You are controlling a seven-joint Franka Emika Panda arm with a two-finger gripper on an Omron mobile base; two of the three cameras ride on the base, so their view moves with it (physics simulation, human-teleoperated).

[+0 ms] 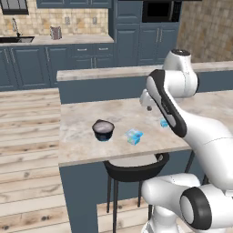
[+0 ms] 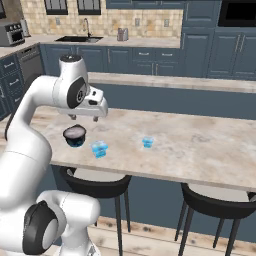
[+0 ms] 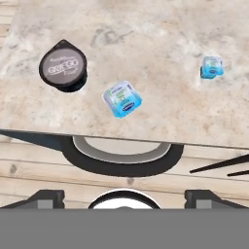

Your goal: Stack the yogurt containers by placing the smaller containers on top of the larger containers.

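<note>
Hand view, looking down from above the bench (image 3: 160, 29): the pincer (image 3: 124, 197) hangs high over the near edge with its two dark tips spread wide and nothing between them. From left to right ahead of it lie the dark tub (image 3: 63, 65), well off to the pincer's left; the larger blue cup (image 3: 122, 98), closest and almost straight ahead; and the tiny blue cup (image 3: 212, 67), far off to the right. All three stand apart on the marbled top, none stacked. A black stool (image 3: 124, 153) sits directly under the pincer, tucked below the bench edge.

Judging by the empty, spread tips and the unstacked cups, the work stands at the approach to a first pick, with no stacking done. The next move would call for lowering forward onto the larger blue cup, squaring the tips to its blocky sides, then carrying it left onto the tub's flat lid.

The tub lid bears pale lettering that appears to read "GREGO", though it is blurred; the cups carry white and blue marks too small to read.
</note>
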